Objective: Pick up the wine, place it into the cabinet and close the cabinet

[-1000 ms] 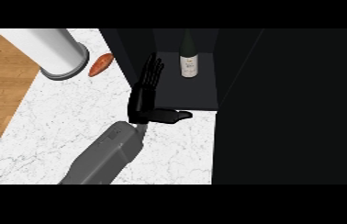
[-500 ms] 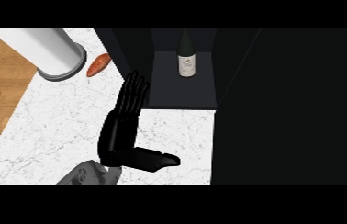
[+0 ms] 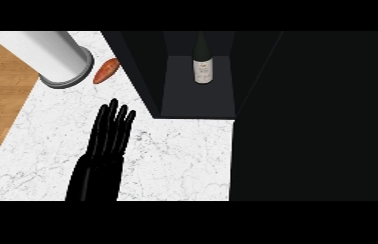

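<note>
From the head view, the wine bottle point(image 3: 203, 63) stood upright inside the dark cabinet point(image 3: 148, 73), toward the back of its floor, with a pale label facing outward and the dark neck rising toward the top of the picture. Nothing touched it. The cabinet looked open, its inside in plain sight; a broad black panel point(image 3: 310, 118) filled the right of the picture and was probably the door, though I could not tell for sure.

The left hand point(image 3: 109, 133) lay over the white marble counter point(image 3: 184, 158), well short of the cabinet, its fingers straight and close together, holding nothing. The right hand was not visible.

Beyond the hand, at the far left, a white cylinder point(image 3: 55, 58) stood on the counter, and a small orange vegetable point(image 3: 106, 71) lay just beside it.

By my judgement the bottle would be glass: stiff, rather heavy, smooth enough to slip, and liable to break or topple if knocked. The body around the label looked the best place to take hold, since the neck was narrow and high.

With the bottle already inside, closing the door seemed to be what remained.
</note>
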You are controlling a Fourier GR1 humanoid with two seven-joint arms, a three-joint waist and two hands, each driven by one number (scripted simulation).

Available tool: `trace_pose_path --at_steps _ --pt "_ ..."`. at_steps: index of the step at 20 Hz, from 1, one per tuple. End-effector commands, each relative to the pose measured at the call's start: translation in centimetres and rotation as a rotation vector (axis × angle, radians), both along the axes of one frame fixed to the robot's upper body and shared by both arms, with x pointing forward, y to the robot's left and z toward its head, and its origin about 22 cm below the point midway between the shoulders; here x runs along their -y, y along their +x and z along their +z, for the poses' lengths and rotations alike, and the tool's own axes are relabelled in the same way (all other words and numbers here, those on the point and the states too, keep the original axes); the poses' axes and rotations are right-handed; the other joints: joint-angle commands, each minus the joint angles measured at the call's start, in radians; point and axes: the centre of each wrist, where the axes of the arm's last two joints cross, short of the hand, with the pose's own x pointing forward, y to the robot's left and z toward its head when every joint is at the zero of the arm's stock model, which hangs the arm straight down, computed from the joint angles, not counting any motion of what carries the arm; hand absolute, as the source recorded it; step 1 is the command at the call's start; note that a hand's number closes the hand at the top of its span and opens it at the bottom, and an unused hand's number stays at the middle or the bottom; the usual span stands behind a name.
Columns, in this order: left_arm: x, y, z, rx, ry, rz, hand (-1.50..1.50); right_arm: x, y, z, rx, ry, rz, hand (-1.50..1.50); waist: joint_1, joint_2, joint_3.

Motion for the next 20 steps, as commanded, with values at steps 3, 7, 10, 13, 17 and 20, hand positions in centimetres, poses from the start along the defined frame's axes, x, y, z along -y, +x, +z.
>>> trace_pose_path --at_steps 3,7,10,13,17,20 --pt "-3.2 -2.8 0.2 0.011 0.049 0.100 -1.50 -0.1 -0.5 0.5 -0.038 -0.104 0.201 1.50 0.001 0.001 0.000" --pt "-6.1 -5.4 2.1 0.028 0.028 0.136 -1.50 -2.1 -3.4 0.6 -0.143 -0.047 0.264 1.50 0.006 -0.004 -0.002" --pt "-8.6 -4.7 2.7 0.033 0.020 0.165 -1.50 -3.5 -3.4 0.8 -0.148 -0.020 0.330 1.50 0.000 0.000 -0.002" --pt "-9.6 -7.2 3.5 0.019 0.006 0.154 -1.50 -5.8 -3.5 0.6 -0.142 0.005 0.345 1.50 0.011 -0.002 -0.002" --pt "-12.2 -8.6 1.9 0.011 0.017 0.165 -1.50 -7.3 -5.2 2.2 -0.139 0.018 0.349 1.50 0.008 -0.005 -0.003" --pt "-13.9 -8.6 2.4 0.008 0.031 0.189 -1.50 -10.7 -4.4 1.7 -0.110 0.012 0.357 1.50 0.007 -0.007 -0.003"
